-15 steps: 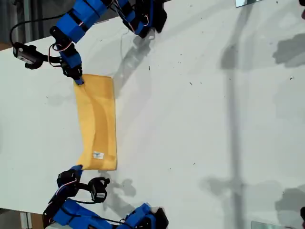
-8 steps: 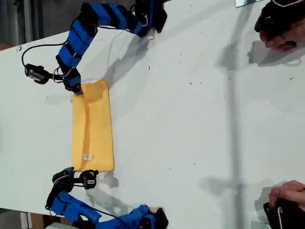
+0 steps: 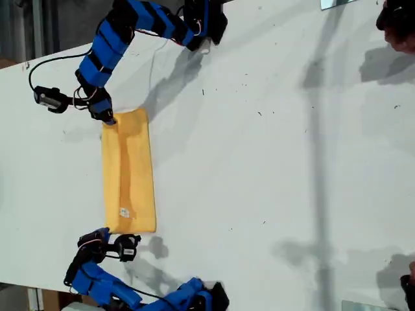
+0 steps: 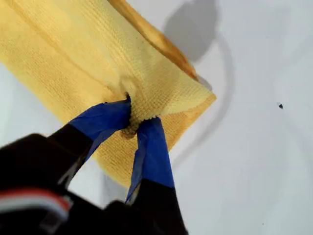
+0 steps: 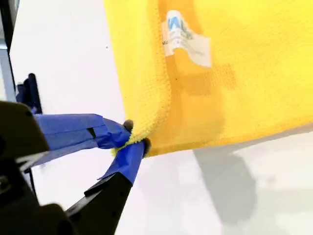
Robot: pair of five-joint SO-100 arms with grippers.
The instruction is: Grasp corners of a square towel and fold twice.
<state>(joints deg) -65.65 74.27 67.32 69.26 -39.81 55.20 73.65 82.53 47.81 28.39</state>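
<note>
Here, close in, pinching one rounded corner of the soft yellow-orange square cloth towel with my second gripper, blue-taped jaws pressed together on the folded edge. Just beyond that grip, on the cloth's face, seeing a small white printed tag. Likewise clamping another corner of the towel with my first gripper, blue-taped jaws squeezed onto a bunched fold, with a second layer and its darker orange hem showing underneath. Further out, in the exterior view, finding the towel folded into a long narrow strip, flat on the white table toward the exterior view's left, stretched between the two grips. Holding its lower end, the tag end, with my second gripper, and its upper end with my first gripper. Farthest off, at the exterior view's upper right corner, glimpsing part of a person, too blurred to tell which part.
</note>
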